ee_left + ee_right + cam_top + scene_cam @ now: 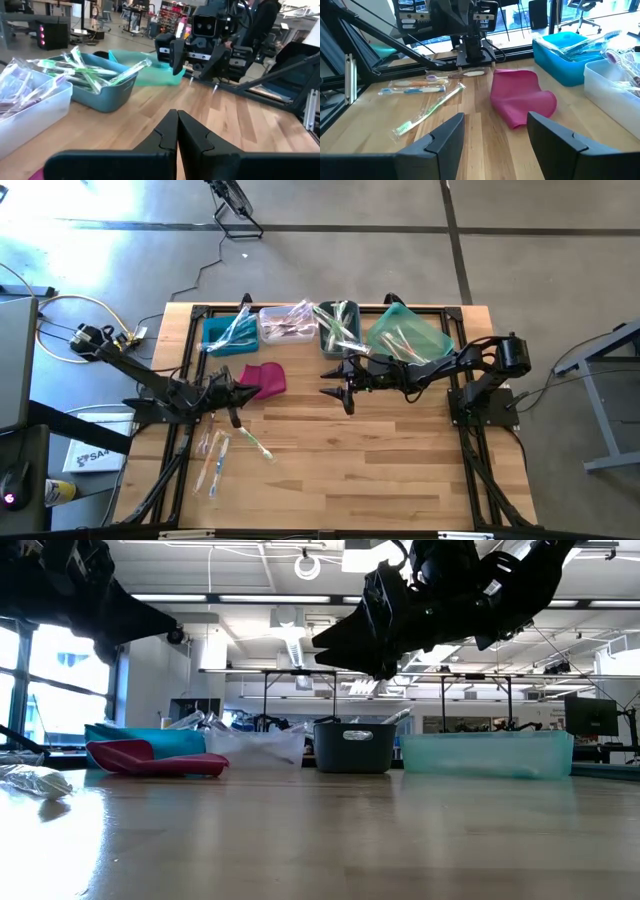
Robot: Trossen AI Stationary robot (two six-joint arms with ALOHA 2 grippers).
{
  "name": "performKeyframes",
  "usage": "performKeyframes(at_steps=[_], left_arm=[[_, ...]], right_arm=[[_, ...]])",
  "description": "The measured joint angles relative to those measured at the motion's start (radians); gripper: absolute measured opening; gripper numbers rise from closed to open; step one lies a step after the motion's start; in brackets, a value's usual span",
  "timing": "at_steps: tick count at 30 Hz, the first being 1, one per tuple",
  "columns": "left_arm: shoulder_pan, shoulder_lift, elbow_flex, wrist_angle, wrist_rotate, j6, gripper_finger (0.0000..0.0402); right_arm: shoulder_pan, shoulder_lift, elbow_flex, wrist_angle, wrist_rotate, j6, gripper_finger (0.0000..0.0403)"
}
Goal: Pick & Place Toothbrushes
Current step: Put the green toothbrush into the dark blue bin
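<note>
Right gripper [495, 132], fingers spread and empty, faces loose toothbrushes [427, 100] unsorted on the table; left gripper [177, 137] pressed together; bins [330, 328] part-filled.

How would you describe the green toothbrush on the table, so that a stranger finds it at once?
Start at the magenta pouch on the wooden table. Beside it lie a few wrapped toothbrushes; the green toothbrush is the one nearest the pouch. It alone lies slanted and has a green handle, while its neighbours are blue or pale.
</note>
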Motion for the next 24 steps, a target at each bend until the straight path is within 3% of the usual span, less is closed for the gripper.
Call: performKeyframes(at_steps=[4, 7, 14, 17, 24], left_arm=[[0.000, 0.076, 0.046, -0.017, 0.000, 0.000, 0.0003], [0.000, 0.124, 0.138, -0.128, 0.001, 0.013, 0.0003], [0.001, 0.215, 0.418, -0.719, 0.178, 0.004, 0.0003], [0.001, 0.247, 0.496, -0.880, 0.274, -0.032, 0.0003], [0.003, 0.280, 0.565, -0.993, 0.337, -0.011, 0.0003]], right_arm=[[0.000, 0.000, 0.000, 0.000, 0.000, 0.000, 0.0207], [0.000, 0.000, 0.000, 0.000, 0.000, 0.000, 0.0207], [0.000, 0.000, 0.000, -0.003, 0.000, 0.000, 0.0207], [0.000, 0.000, 0.000, -0.003, 0.000, 0.000, 0.0207], [0.000, 0.000, 0.000, -0.004, -0.001, 0.000, 0.0207]])
